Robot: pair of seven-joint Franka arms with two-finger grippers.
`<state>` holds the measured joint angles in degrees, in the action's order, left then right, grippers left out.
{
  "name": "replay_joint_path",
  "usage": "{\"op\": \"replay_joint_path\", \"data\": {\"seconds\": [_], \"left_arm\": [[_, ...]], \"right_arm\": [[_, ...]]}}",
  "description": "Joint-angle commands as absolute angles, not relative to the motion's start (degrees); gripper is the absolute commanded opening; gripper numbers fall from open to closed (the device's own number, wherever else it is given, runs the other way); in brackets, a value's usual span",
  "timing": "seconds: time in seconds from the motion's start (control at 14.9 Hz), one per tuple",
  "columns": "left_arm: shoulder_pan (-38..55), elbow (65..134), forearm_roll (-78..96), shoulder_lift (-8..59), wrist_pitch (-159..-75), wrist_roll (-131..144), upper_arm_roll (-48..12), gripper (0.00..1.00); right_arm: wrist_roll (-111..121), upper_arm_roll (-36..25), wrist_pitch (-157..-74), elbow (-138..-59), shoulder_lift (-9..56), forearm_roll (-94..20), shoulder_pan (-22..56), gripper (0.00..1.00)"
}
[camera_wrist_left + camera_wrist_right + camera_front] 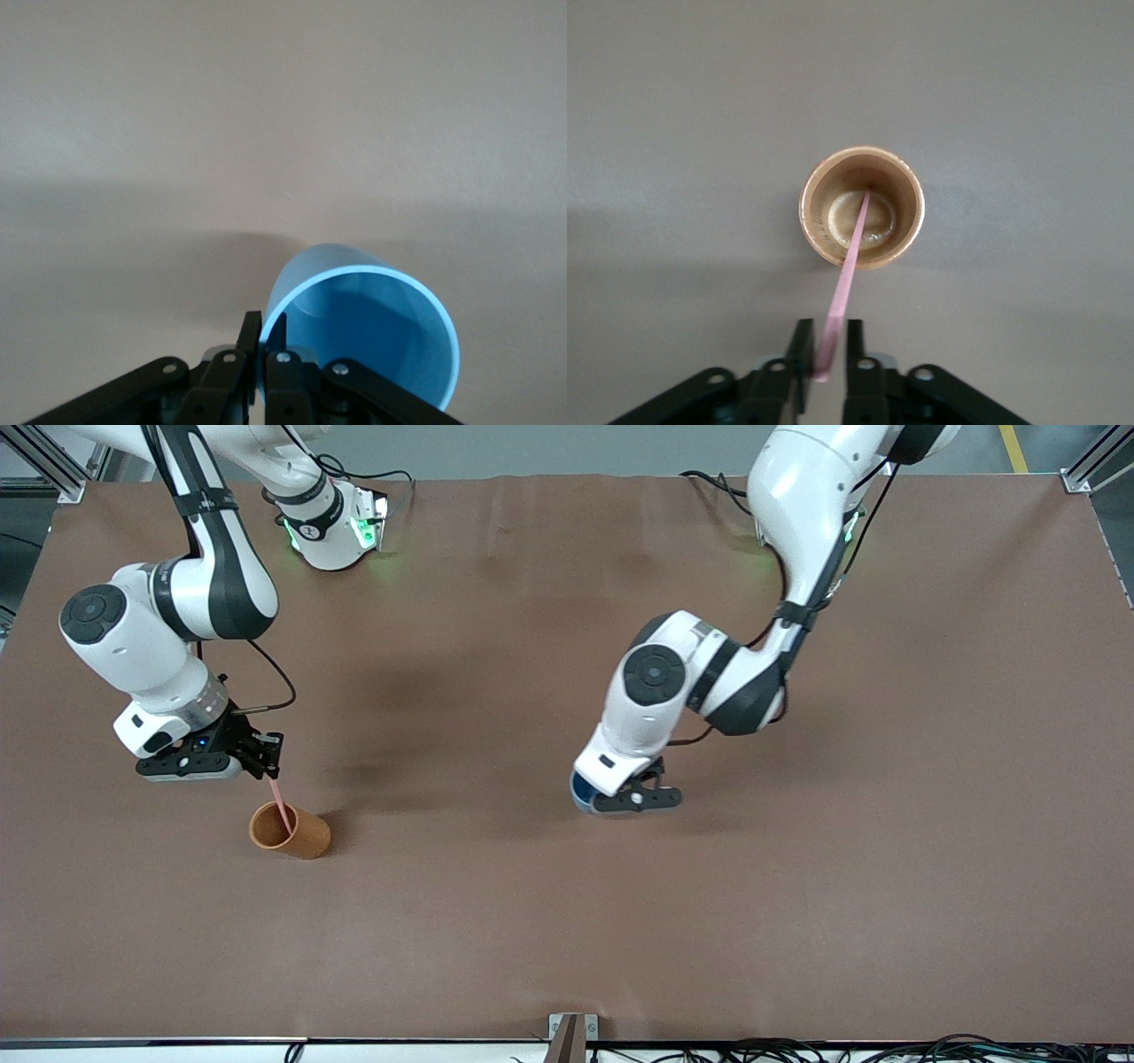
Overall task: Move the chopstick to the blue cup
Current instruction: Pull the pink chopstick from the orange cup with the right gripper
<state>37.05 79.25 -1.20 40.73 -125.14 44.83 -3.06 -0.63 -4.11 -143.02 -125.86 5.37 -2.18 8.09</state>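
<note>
The chopstick (278, 799) stands with its lower end inside the orange-brown cup (289, 831), and this cup is my landmark. In the front view, my right gripper (262, 763) hangs just above the cup, around the top of the stick. My left gripper (640, 795) is well apart from the cup, toward the left arm's end of the table, with the blue cup (579, 790) at its fingers.

In the left wrist view, my left fingers (252, 340) are clenched on the rim of the blue cup (372, 332).

In the right wrist view, the chopstick (849, 274) leans out of the orange-brown cup (862, 207), and my right fingers (801, 354) stand on both sides of its top end. I cannot tell if they already press it.

I think the risk is a weak pinch: the thin stick could slip or turn while I lift it. If it rubs the rim, the orange-brown cup may tip over.
</note>
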Motion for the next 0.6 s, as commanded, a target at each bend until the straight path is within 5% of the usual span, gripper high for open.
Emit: {"op": "replay_joint_path", "data": {"seconds": [0.0, 0.4, 0.54], "left_arm": [[39.4, 76.8, -1.2, 42.8, -124.6, 47.6, -2.2, 0.01], [42.1, 76.6, -1.2, 45.4, -125.3, 51.1, -2.2, 0.04], [42.0, 76.6, -1.2, 45.4, -125.2, 52.0, -2.2, 0.12]], "right_arm": [[-2.3, -4.1, -143.0, -126.1, 5.0, -1.5, 8.3, 0.06], [-2.2, -4.5, -127.7, -115.1, 5.0, -1.4, 7.6, 0.02], [-2.3, -4.5, -119.4, -109.2, 5.0, -0.9, 7.5, 0.02]]}}
